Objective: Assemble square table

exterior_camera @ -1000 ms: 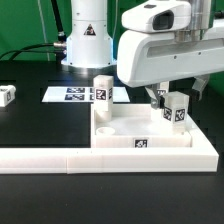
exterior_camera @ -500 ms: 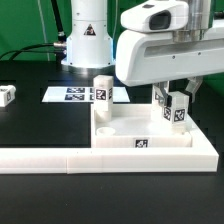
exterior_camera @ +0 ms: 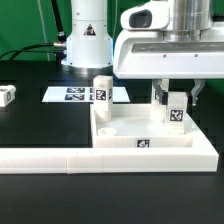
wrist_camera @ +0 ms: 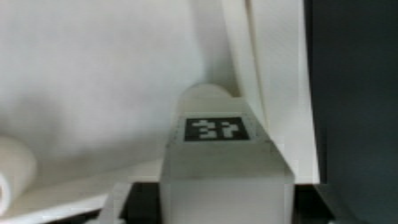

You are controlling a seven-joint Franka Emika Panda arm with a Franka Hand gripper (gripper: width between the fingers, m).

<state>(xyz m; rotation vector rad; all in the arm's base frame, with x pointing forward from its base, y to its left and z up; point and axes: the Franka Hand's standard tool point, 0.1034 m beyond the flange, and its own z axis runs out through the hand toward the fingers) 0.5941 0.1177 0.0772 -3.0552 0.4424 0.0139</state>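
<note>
The white square tabletop (exterior_camera: 128,131) lies tray-like on the black table, with a tag on its front rim. One white leg (exterior_camera: 103,90) stands upright at its back corner on the exterior view's left. A second tagged leg (exterior_camera: 176,110) stands upright at the side on the exterior view's right. My gripper (exterior_camera: 176,97) is shut on this leg from above, a finger on each side. In the wrist view the held leg (wrist_camera: 222,150) fills the middle, its tag facing the camera, beside the tabletop's raised rim (wrist_camera: 260,60); my gripper (wrist_camera: 222,207) clasps its sides.
A third white leg (exterior_camera: 8,95) lies at the exterior view's far left. The marker board (exterior_camera: 70,95) lies behind the tabletop. A long white border bar (exterior_camera: 50,158) runs along the front. The robot base (exterior_camera: 88,40) stands at the back.
The jaws have closed onto the leg on the exterior view's right. The hand has turned squarer over it, and the leg has turned about its upright axis.
</note>
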